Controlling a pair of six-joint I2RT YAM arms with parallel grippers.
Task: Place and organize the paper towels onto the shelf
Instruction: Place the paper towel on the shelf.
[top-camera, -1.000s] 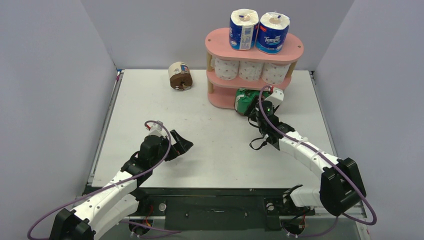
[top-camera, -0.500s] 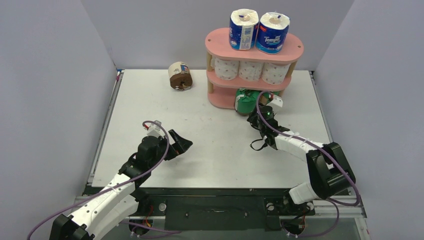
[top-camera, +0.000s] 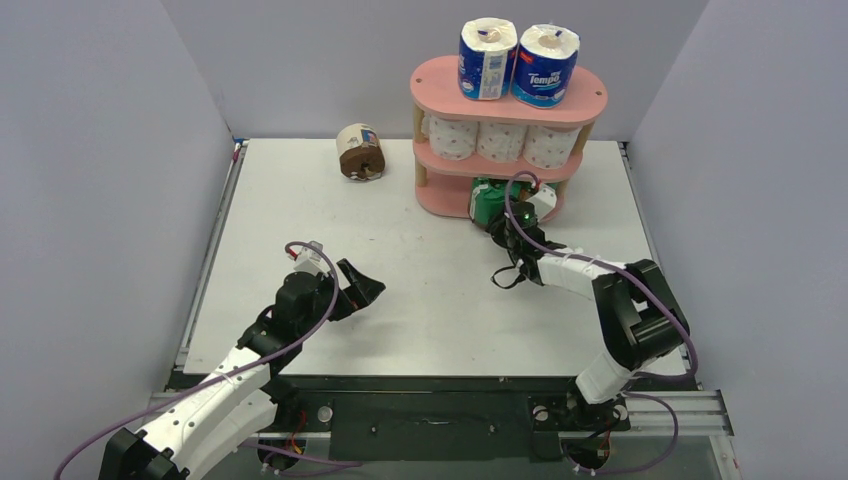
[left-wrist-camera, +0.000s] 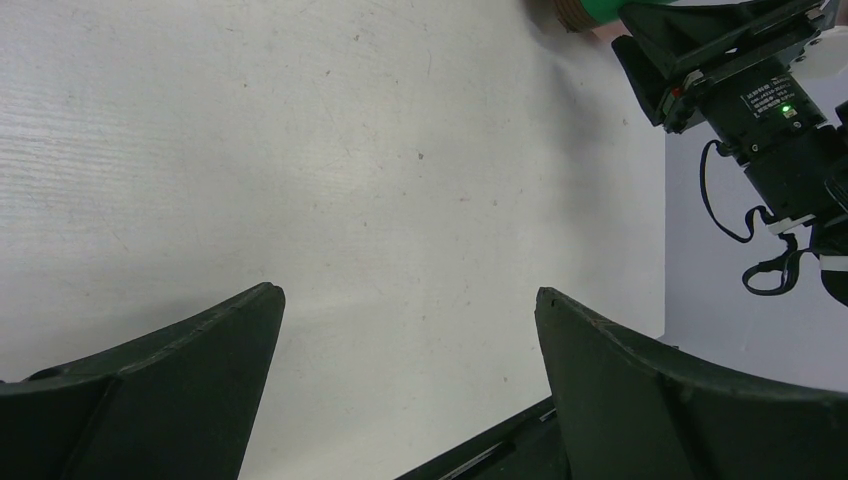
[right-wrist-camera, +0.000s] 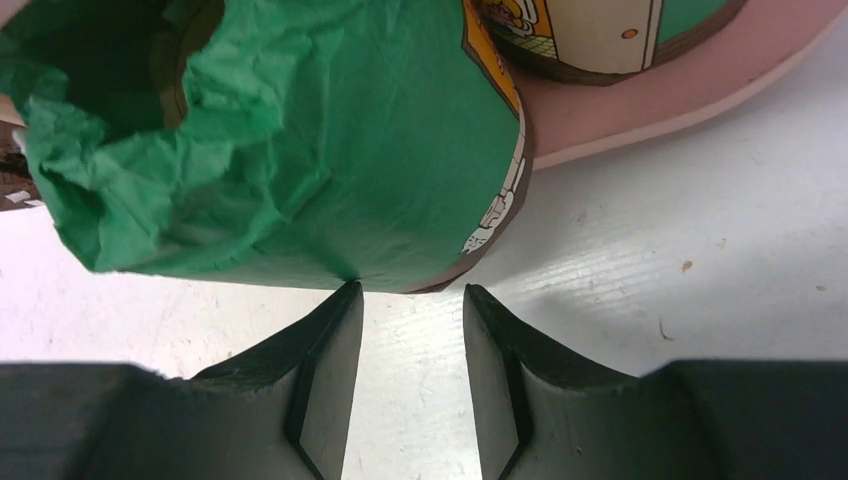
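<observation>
Right gripper (right-wrist-camera: 405, 290) at the green-wrapped roll (right-wrist-camera: 300, 150) by the shelf's (top-camera: 440, 75) bottom board; left gripper (left-wrist-camera: 410, 295) spread wide over the table (top-camera: 430, 300).

The right gripper's fingers are drawn nearly together with only a narrow gap and nothing between them, their tips just beside the roll's near side. That roll lies on its side at the front edge of the bottom board; whether it rests fully on the board cannot be told. A second green-wrapped roll (right-wrist-camera: 600, 30) sits behind it on the board. Three pink-dotted rolls (top-camera: 500, 140) fill the middle tier, two blue-white rolls (top-camera: 487, 58) stand on top, and the cream-wrapped roll (top-camera: 360, 152) lies on the table, left of the shelf.
</observation>
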